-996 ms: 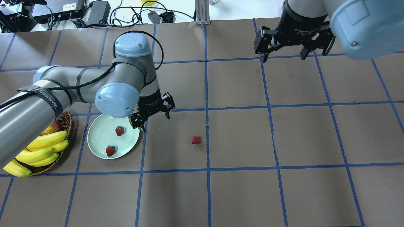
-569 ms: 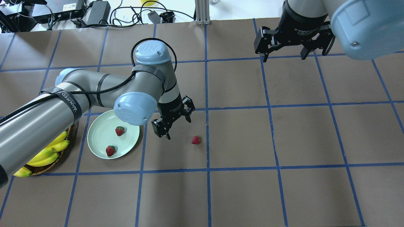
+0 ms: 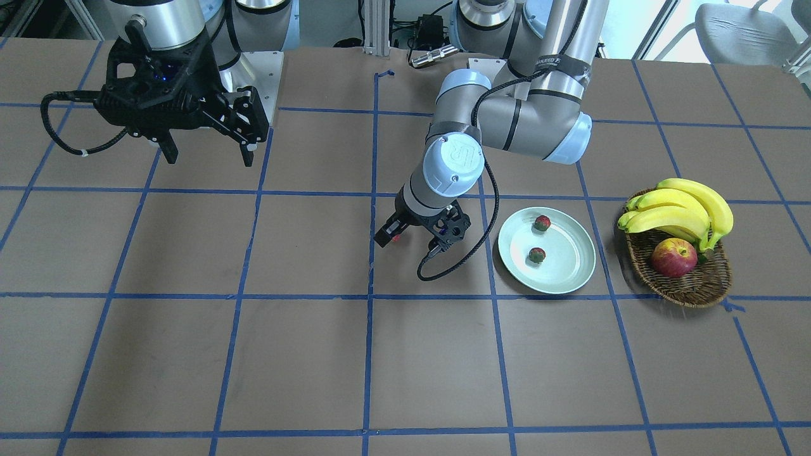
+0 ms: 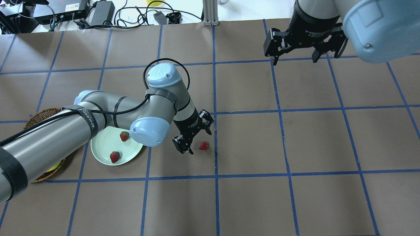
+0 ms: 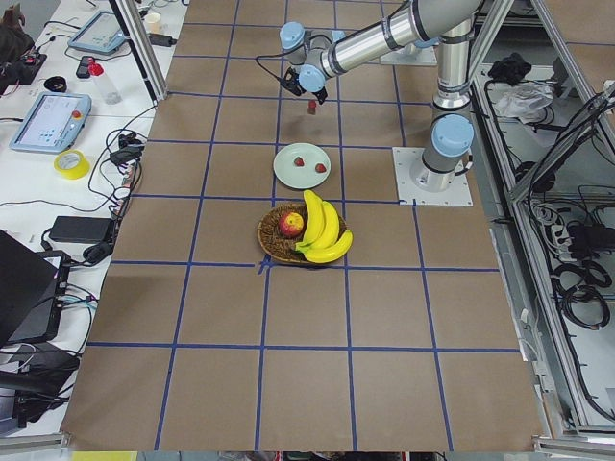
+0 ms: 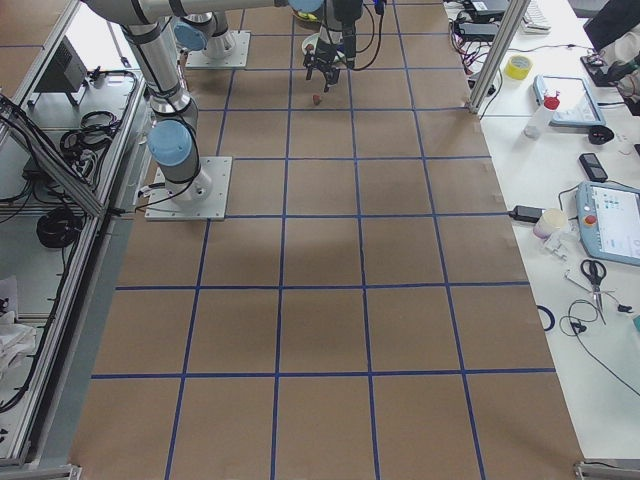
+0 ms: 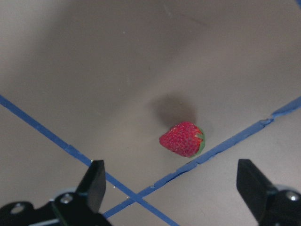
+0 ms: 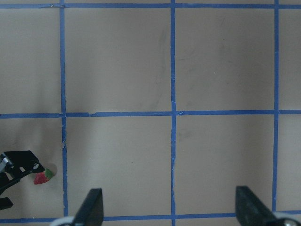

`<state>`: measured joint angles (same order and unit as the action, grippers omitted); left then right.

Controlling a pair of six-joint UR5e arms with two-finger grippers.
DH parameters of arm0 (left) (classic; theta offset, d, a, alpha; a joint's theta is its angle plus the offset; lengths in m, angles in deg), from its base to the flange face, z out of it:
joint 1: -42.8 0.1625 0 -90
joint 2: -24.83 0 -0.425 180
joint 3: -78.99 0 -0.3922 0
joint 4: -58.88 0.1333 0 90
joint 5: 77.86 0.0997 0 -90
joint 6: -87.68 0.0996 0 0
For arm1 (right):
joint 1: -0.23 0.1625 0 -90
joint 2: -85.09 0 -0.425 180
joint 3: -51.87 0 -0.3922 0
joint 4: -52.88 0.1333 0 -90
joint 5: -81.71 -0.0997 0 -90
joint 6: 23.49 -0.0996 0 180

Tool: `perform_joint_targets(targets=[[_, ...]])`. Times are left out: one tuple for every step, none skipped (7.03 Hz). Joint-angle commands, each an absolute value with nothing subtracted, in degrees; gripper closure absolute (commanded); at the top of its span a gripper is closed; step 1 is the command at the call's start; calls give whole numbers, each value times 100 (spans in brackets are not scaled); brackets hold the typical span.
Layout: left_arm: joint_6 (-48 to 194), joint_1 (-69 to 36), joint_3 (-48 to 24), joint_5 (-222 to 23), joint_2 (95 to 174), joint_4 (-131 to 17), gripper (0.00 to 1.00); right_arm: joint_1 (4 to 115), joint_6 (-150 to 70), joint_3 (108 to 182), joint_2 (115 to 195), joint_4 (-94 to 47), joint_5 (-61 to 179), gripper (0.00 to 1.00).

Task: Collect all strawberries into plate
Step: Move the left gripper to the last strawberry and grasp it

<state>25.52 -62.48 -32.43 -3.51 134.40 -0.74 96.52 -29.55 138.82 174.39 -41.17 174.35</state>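
Two strawberries (image 4: 124,136) (image 4: 115,156) lie on the pale green plate (image 4: 104,146). They also show in the front view (image 3: 542,222) (image 3: 536,254) on the plate (image 3: 570,269). The third strawberry (image 4: 204,145) lies on the brown table by a blue tape crossing. My left gripper (image 4: 198,139) is open and empty and hovers right beside and above it. In the left wrist view the strawberry (image 7: 182,139) lies between and ahead of the open fingers. My right gripper (image 4: 295,59) is open and empty, high at the far right.
A wicker basket (image 3: 697,291) with bananas (image 3: 678,209) and an apple (image 3: 673,258) stands next to the plate, on the side away from the loose strawberry. Cables and electronics (image 4: 98,13) and a metal post (image 4: 210,13) line the far table edge.
My left arm has swung right, from over the plate's rim to beside the loose strawberry, with the gripper staying open. The right arm and the strawberries have not moved.
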Motion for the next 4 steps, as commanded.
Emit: perform_joint_targets(targets=[[2484,-6250,-3316,-448,13705,166,0,9656,-2955,13888,17439,-4117,17435,0],[2493,-6250,-3299,-413,13750,184,0,9656,-2947,13888,17439,-4117,17435,0],[2484,-6250,-3273,-438,13768,314,28,9656,-2955,13888,17439,-4117,17435,0],[2493,-6250,-3281,-395,13776,333,99,9665,-2955,13888,17439,-4117,17435,0]])
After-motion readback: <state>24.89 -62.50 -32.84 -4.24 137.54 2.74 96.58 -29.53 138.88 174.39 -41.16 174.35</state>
